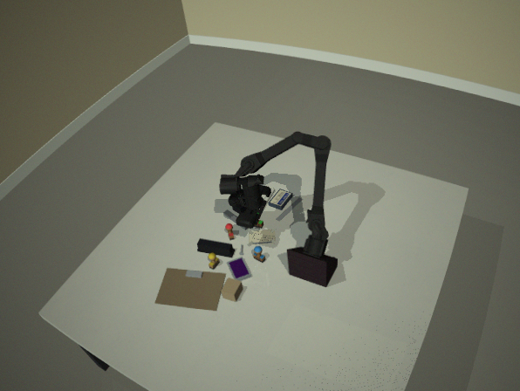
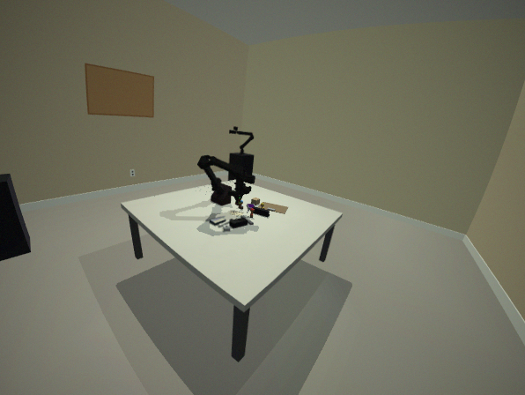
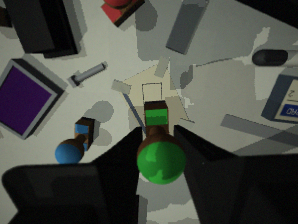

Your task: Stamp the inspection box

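Note:
My gripper [image 3: 157, 131] [image 1: 253, 223] is shut on the green-knobbed stamp [image 3: 161, 159] [image 1: 260, 223], which is upright over the card [image 3: 136, 80] [image 1: 257, 238]. In the wrist view its base covers the lower part of the inspection box [image 3: 152, 84]; the part of the box that shows is blank. Any gap under the stamp, its face and its lettering cannot be made out. The purple ink pad [image 3: 22, 100] [image 1: 238, 268] lies to the left in the wrist view.
A blue-knobbed stamp [image 3: 69, 151] [image 1: 258, 250], a red one [image 1: 229, 227] and a yellow one [image 1: 212, 257] stand nearby. A black block [image 1: 215, 248], a small bolt-like piece [image 3: 90, 74], a labelled box [image 1: 280, 199], a cardboard block [image 1: 232, 290] and a clipboard [image 1: 188, 292] lie around.

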Available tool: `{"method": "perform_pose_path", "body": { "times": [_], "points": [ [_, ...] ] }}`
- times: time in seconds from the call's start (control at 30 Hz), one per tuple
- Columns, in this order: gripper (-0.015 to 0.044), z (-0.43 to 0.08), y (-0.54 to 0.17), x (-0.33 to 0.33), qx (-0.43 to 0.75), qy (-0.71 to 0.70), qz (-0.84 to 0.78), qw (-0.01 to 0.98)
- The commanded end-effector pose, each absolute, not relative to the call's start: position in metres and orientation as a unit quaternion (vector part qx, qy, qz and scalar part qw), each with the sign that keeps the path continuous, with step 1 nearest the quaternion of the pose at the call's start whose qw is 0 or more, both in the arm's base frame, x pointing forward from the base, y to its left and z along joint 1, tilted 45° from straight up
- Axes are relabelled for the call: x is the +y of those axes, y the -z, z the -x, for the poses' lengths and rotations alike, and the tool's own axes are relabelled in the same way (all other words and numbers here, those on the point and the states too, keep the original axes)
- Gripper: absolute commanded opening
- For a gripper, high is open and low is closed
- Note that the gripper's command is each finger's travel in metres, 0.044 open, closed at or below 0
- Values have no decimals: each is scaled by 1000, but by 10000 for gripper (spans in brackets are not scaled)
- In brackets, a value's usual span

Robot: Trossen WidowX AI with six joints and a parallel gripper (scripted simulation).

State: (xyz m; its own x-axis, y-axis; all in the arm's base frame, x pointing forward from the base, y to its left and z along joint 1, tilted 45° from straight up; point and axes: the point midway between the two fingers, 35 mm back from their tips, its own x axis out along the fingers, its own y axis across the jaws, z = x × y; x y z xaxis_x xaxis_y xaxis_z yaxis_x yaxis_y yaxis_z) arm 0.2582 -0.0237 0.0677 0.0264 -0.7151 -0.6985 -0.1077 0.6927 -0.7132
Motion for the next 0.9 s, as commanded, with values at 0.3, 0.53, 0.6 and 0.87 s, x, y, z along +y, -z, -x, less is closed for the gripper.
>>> {"method": "perform_pose_path", "body": {
  "times": [0.3, 0.53, 0.6, 0.87],
  "points": [
    [0, -289, -110, -59, 655, 238, 306, 648],
    [0, -299, -131, -80, 654, 241, 308, 648],
    [0, -299, -131, -80, 654, 241, 308, 648],
    [0, -300, -123, -87, 654, 241, 307, 648]
  ]
}}
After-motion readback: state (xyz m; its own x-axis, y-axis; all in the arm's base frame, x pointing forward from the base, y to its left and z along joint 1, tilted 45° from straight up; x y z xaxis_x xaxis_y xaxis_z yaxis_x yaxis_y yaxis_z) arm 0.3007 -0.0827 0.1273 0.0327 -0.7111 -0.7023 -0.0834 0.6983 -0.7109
